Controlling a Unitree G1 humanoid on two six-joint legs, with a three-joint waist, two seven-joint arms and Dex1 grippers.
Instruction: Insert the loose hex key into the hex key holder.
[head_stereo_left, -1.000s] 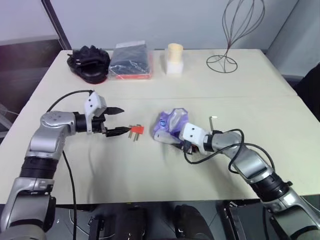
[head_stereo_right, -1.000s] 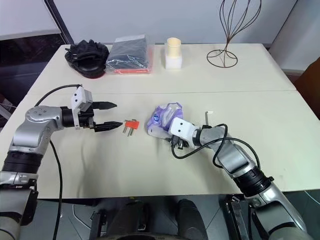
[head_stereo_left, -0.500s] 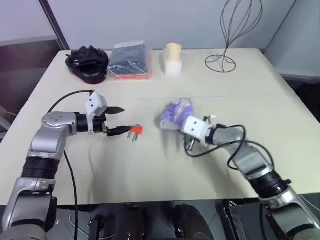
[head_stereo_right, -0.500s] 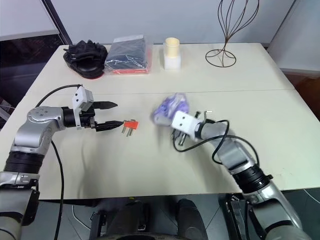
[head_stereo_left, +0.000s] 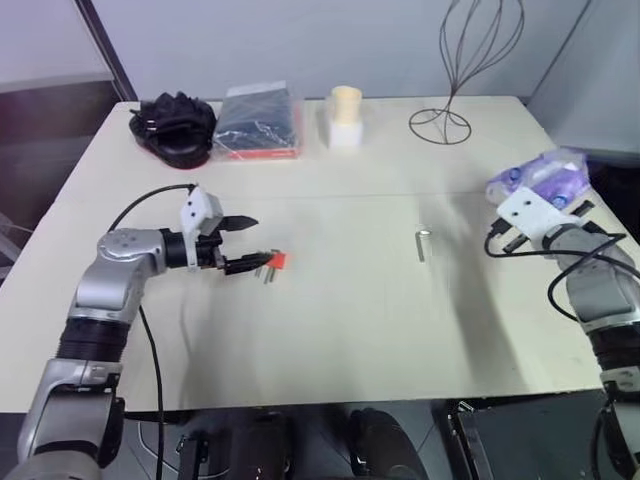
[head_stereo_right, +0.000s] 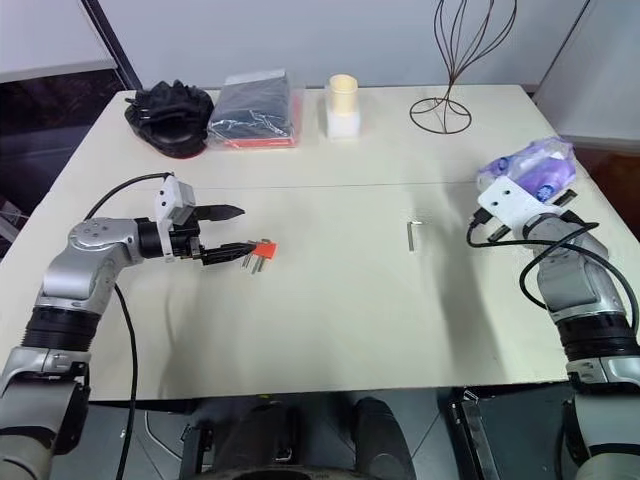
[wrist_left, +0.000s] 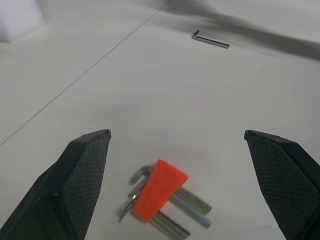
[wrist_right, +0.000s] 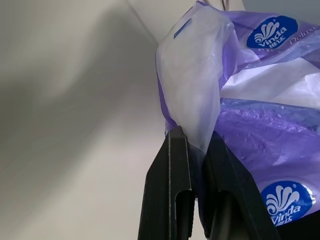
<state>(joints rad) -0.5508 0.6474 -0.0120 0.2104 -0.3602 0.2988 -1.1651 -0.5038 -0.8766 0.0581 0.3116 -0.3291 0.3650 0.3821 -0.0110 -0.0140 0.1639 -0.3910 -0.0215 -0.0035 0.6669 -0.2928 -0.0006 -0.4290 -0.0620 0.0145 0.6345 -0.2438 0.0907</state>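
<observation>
My left gripper: spread wide and holding nothing, low over the counter at about 9 o'clock of the scene, its two black fingers standing either side of the hex key holder without touching it.
Hex key holder: a small red-orange block lying flat on the counter just past my left fingertips, its grey keys fanned out from one end; in my left wrist view it sits between the fingers, nearer one of them.
Loose hex key: a thin grey bent rod lying alone on bare counter near the centre, at about 3 o'clock from the holder and well apart from it; neither gripper touches it.
My right gripper: clenched on the purple-white packet, out at about 3 o'clock near the counter's right edge; the two fingers are pressed together with a fold of clear film pinched between them.
Purple-white packet: crinkled plastic with blue round logos, lifted clear of the counter and bunched above my right gripper.
Far edge, 11 o'clock: a black bundle, and beside it a dark packet with a red edge.
Far edge, 12 o'clock: a cream cylinder on a white block.
Far edge, 1 o'clock: a wire stand, its ring base on the counter.
</observation>
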